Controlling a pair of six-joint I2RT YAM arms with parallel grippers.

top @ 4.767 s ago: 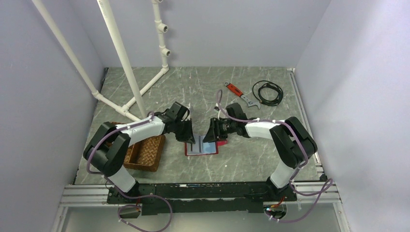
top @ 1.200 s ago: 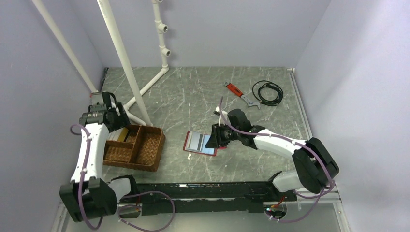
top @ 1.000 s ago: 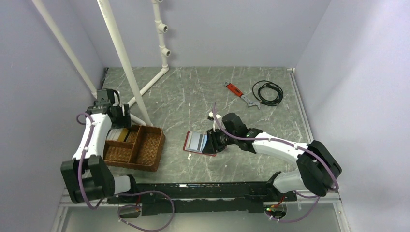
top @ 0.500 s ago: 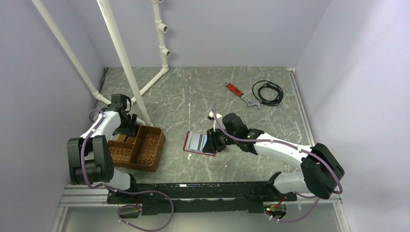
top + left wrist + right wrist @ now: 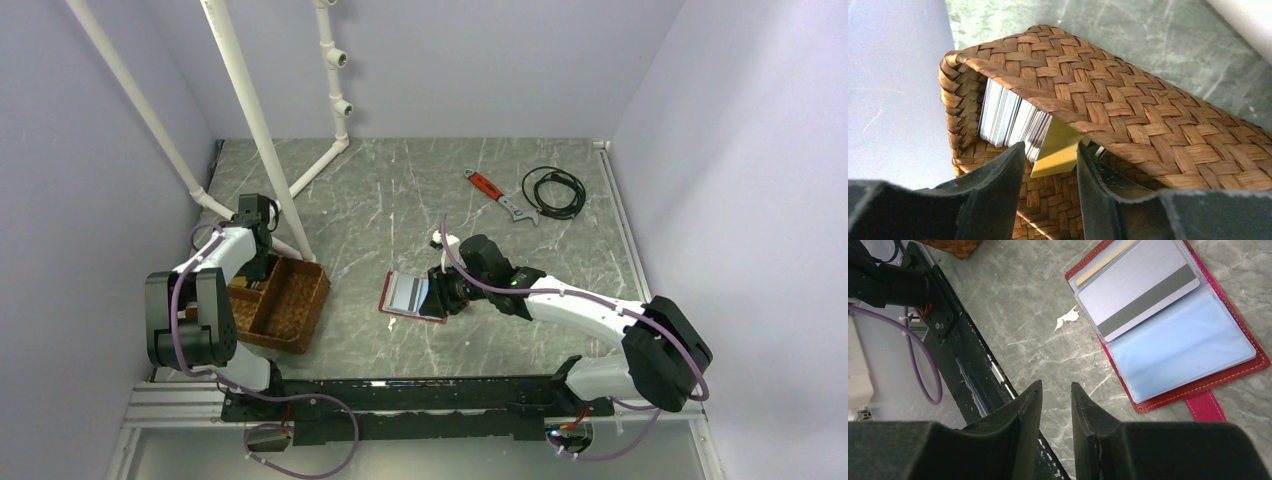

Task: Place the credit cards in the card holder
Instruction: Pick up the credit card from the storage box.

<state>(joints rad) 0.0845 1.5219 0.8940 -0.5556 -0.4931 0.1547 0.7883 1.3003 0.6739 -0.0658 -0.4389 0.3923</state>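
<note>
While one grey card [image 5: 1140, 295] sits in the open card holder [image 5: 1180, 350], half-open left jaws straddle a gold card [image 5: 1060, 146] by the stack [image 5: 1007, 117] in the tray [image 5: 1128, 110], right jaws barely parted, empty

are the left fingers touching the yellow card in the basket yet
Cannot tell. In the left wrist view the yellow card sits between the left fingers, its edge meeting one, but that could be overlap hiding a gap.
</note>
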